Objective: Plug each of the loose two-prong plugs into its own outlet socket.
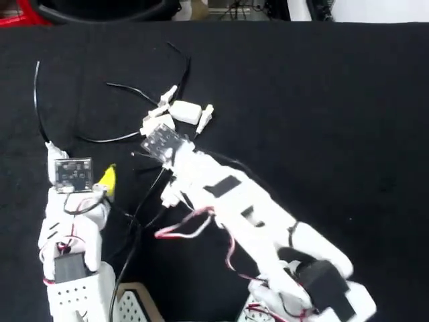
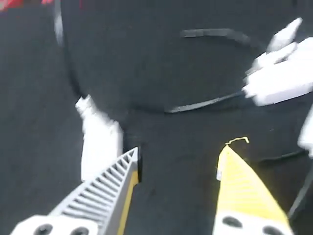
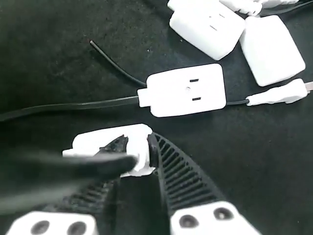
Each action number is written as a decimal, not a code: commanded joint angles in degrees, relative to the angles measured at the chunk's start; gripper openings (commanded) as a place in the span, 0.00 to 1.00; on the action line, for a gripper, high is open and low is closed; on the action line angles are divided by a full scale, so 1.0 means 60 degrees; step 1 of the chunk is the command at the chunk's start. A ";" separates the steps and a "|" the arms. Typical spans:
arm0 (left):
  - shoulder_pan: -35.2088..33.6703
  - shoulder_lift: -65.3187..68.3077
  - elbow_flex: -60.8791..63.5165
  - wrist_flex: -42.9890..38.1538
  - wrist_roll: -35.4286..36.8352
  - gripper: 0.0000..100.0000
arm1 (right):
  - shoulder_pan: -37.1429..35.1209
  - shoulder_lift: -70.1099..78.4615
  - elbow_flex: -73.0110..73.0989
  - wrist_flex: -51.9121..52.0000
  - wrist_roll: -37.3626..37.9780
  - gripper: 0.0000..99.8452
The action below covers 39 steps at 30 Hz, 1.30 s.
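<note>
We see right gripper (image 3: 137, 143) jaws clamped on a white plug (image 3: 105, 139) near an outlet socket (image 3: 186, 90). We log left gripper (image 2: 181, 149) jaws released, second plug (image 2: 100, 142) beside one.

Legible markings: none.
The socket block (image 3: 186, 90) has a face with two slots and a small centre dot but no print. The plug (image 3: 107, 136) has a plain white body. The small circuit board (image 1: 74, 173) on one arm's wrist has marks too small to read.
</note>
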 commanded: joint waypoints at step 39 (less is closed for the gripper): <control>-0.2132 0.0000 -0.0242 -0.0073 0.0659 0.26 | 0.0777 -0.2366 -0.5004 0.9363 -0.0396 0.27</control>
